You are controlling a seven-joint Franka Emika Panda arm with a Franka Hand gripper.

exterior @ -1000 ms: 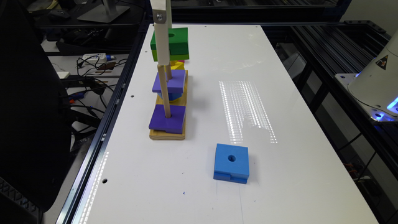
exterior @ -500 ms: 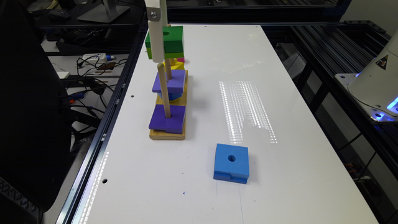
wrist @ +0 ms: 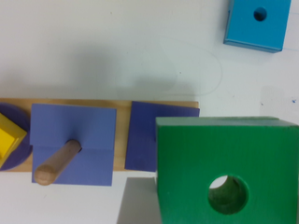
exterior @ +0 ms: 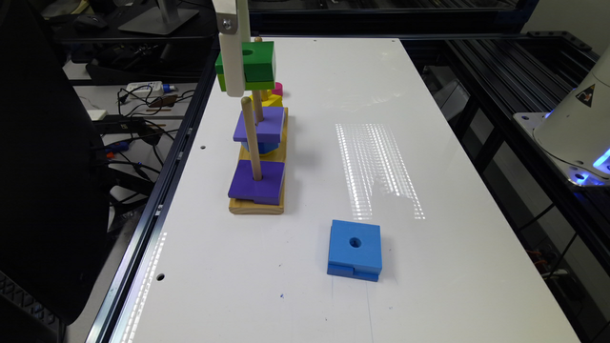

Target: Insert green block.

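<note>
You see the green block held up in the air above the wooden peg board, which stands near the long edge of the white table on the exterior view's left. The gripper grasps the green block, one white finger pressed flat against its side. In the wrist view the block covers part of one of the purple blocks, and the other purple block carries its peg beside it. The blue block lies flat on the table, well apart from the board, toward the near edge.
</note>
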